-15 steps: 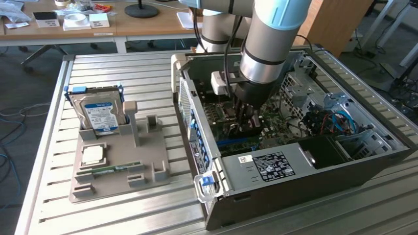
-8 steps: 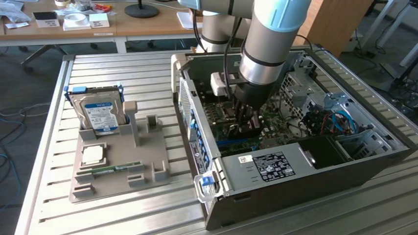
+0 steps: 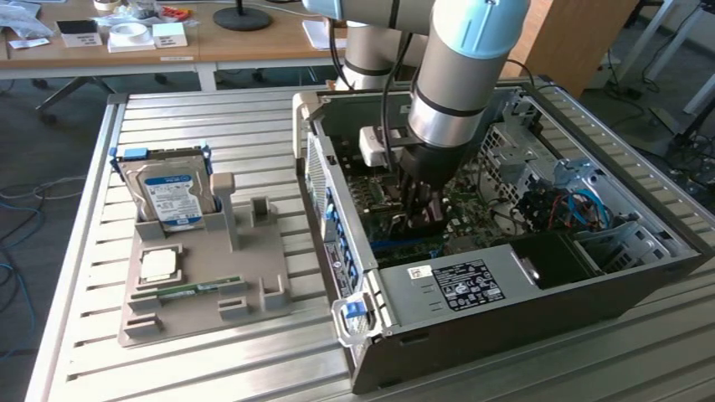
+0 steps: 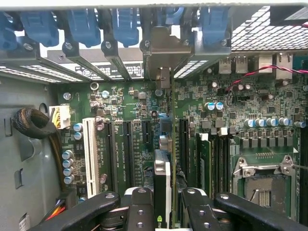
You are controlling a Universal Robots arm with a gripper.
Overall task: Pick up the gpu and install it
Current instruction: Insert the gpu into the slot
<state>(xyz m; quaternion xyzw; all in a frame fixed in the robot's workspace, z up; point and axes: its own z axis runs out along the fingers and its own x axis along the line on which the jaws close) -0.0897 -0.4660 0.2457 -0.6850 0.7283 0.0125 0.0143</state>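
— What is everything sitting on?

— A slatted metal table (image 3: 223, 360). An open computer case (image 3: 537, 301) lies on its side on it. Toward the exterior view's left, a grey holder tray (image 3: 257, 306) carries a hard drive (image 3: 167, 188) standing on edge and a memory stick (image 3: 196, 289) lying flat.

— And the room?

— A wooden desk (image 3: 223, 46) with small boxes on it stands behind the table. Cables lie on the floor at the exterior view's left.

— Where's the gpu?

— Inside the case. The gpu (image 4: 162, 178) stands on edge over the motherboard (image 4: 130, 101), among the expansion slots. The gripper (image 4: 163, 204) clamps it, with its fingers (image 4: 139, 211) part-closed against the card's two faces. Whether the card is seated in a slot, I can't tell.
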